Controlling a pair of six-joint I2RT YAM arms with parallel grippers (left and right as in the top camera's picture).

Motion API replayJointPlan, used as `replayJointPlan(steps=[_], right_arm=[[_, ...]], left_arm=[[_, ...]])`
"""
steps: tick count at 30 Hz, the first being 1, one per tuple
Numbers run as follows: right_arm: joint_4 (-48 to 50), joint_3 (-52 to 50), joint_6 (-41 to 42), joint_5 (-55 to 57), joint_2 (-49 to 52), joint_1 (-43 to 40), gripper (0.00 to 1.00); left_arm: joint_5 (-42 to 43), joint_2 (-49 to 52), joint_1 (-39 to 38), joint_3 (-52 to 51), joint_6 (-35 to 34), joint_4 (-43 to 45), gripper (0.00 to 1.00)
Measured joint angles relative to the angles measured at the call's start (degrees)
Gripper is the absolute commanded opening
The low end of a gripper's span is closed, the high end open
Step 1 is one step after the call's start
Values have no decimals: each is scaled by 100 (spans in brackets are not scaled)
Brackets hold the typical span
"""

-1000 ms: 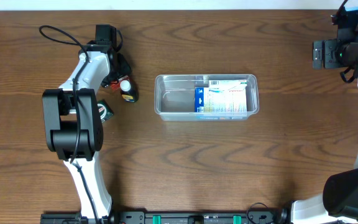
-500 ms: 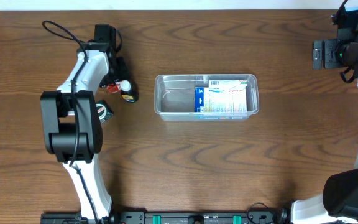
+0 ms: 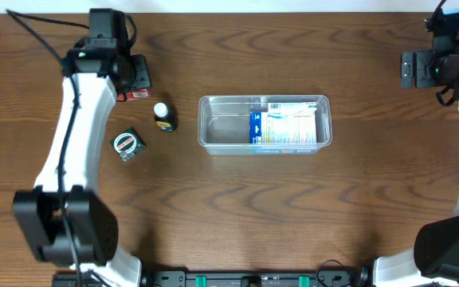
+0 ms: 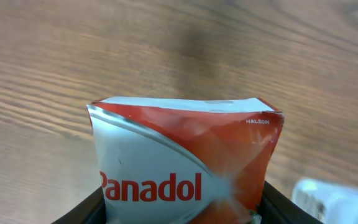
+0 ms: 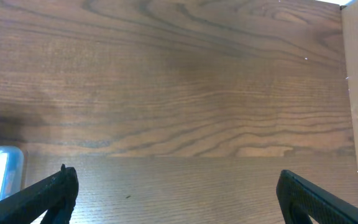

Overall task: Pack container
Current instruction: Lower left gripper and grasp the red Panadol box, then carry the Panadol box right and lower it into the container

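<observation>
left gripper clamped on the panadol pack, container at table centre

from the overhead view i see the left gripper point(image 3: 138, 84) at the far left of the table point(image 3: 237, 215), closed around a red and white panadol pack point(image 3: 138, 95). on the left wrist view the pack point(image 4: 185, 155) fills the frame, label upright, with a black finger point(image 4: 82, 210) pressed against each lower side. the pack hangs above the wood.

the container point(image 3: 223, 127) lies in the middle of the table, long side running left to right, well apart from both arms. a blue and white box point(image 3: 289, 126) lies inside it and fills the right half; the left half is bare.

between the left gripper and the container stands a small dark bottle point(image 3: 163, 116) with a white cap, near the container's left end but not touching it. a blurred white shape point(image 4: 334, 199) at the lower right of the left wrist view may be that cap; i can't be sure. a small black box point(image 3: 128, 144) with a round label lies just beside the left arm, nearer to me than the bottle.

the right gripper point(image 3: 409, 70) sits at the far right edge, well apart from everything. its wrist view shows both fingers point(image 5: 55, 186) spread wide with only bare wood between them.
</observation>
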Motion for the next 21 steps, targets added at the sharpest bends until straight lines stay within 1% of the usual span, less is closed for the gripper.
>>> replayJointPlan(steps=[4,9,13,21], right_arm=[[2,0,2,0,0,0,99],[2,0,0,0,0,0,99],[2,0,2,0,0,0,99],[2,0,0,0,0,0,99]], left_arm=[[514,-385,-162,0,490,-127,55],[1117,-638,-695,0,1130,-129,54],[1298,-634,-1283,0,1657,-153,50],[1438,-634,-2616,-2,2931,-20,50]])
